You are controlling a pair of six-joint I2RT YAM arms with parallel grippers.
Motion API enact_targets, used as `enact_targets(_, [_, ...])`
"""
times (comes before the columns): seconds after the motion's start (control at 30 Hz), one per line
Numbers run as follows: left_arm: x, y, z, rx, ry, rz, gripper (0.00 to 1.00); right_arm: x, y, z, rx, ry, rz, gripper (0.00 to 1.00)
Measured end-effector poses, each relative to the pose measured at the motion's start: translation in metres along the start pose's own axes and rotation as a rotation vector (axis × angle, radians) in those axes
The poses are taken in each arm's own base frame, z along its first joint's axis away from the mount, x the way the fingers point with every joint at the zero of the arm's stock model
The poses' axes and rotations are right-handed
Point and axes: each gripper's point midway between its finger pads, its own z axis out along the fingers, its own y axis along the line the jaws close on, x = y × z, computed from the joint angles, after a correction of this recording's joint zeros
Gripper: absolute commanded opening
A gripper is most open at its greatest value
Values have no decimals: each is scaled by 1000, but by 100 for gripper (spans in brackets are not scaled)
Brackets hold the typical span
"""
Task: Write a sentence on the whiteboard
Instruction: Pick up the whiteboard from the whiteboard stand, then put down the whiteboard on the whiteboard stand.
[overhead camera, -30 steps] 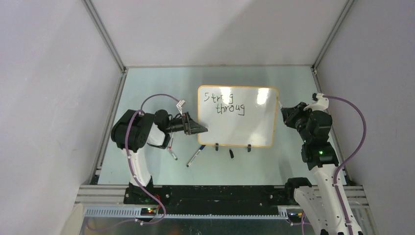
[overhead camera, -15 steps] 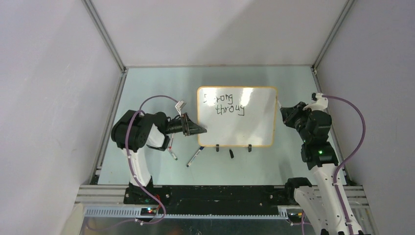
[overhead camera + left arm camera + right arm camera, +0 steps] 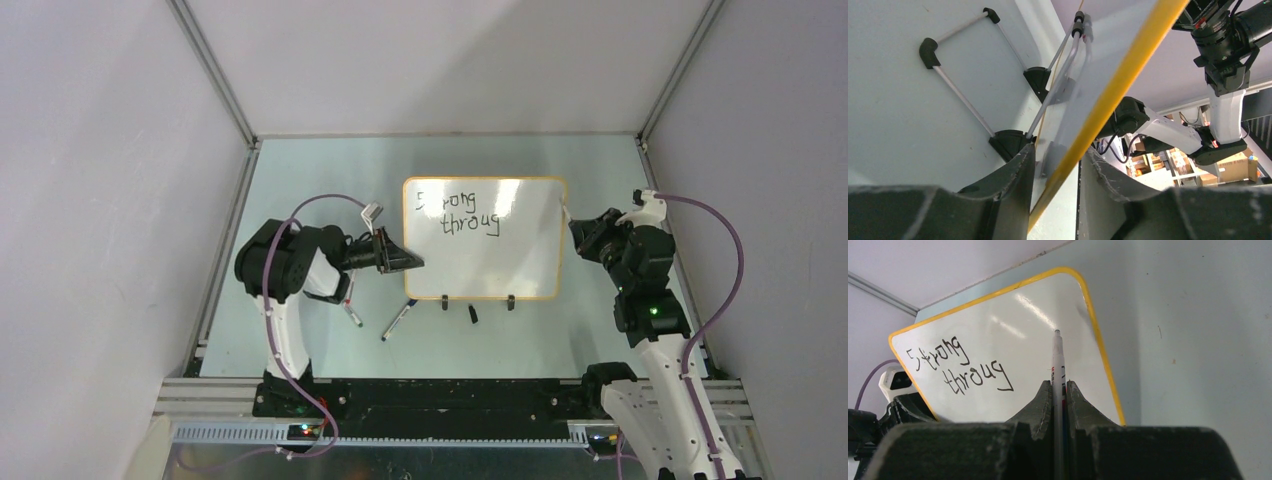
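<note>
Where the whiteboard (image 3: 520, 250) sits at the middle of the pale green surface (image 3: 300, 180), its two black clip feet (image 3: 444, 300) face the arm bases and its orange-yellow rim (image 3: 1128, 65) runs all the way round. The left fingers (image 3: 400, 262) reach in from the left and are closing over the board's left edge near its lower corner. In the left wrist view the rim passes straight between them, one finger (image 3: 1023, 165) on the writing face and the other behind.

The right fingers (image 3: 1045, 395) are clenched on a thin white marker (image 3: 1058, 360), which points forward with its tip over the right part of the whiteboard (image 3: 1038, 340), just inside the rim. Whether the tip touches the face cannot be told.

The sentence (image 3: 960, 367) stands in the board's upper left, well apart from the tip. It reads "Strong", with "throug" below it and set a little to the right. From above, glare hides part of the first word of the lettering (image 3: 460, 210).

Near the left fingers, two pens (image 3: 397, 320) lie on the surface in front of the board's lower left corner. A small black cap (image 3: 472, 314) rests between the clip feet.
</note>
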Motion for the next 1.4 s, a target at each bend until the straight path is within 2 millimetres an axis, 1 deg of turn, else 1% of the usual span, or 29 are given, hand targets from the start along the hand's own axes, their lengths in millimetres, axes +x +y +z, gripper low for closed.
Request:
enact_targets(0.07, [-2,3,2,0,0,-9,37,0,1,0,-2,1,0,0])
enact_targets(0.23, [-5,5,3,1,1,-32,41,1,1,0,-4,4,-1,0])
enact_targets(0.33, [-5,5,3,2,2,-39,38,2,1,0,-5,5,-1,0])
enact_targets(0.4, [-5,4,3,2,2,-41,31,3,1,1,-5,7,-2,0])
enact_targets(0.43, [-4,4,3,2,3,-44,23,3,2,1,-6,7,-2,0])
enact_targets(0.47, [-4,4,3,2,3,-45,18,3,1,1,-6,8,-2,0])
enact_targets(0.5, [-5,4,3,4,2,-39,8,4,1,1,-7,8,-2,0])
enact_targets(0.57, [-9,2,5,17,-6,14,1,4,1,1,-7,10,-3,0])
enact_targets(0.63, [-18,-1,7,30,-16,31,0,5,1,2,-7,11,-2,0])
enact_targets(0.67, [-19,-1,8,31,-16,21,0,5,2,2,-8,12,-3,0])
enact_targets(1.4, [-12,-3,5,41,12,42,0,8,2,3,-5,19,-5,0])
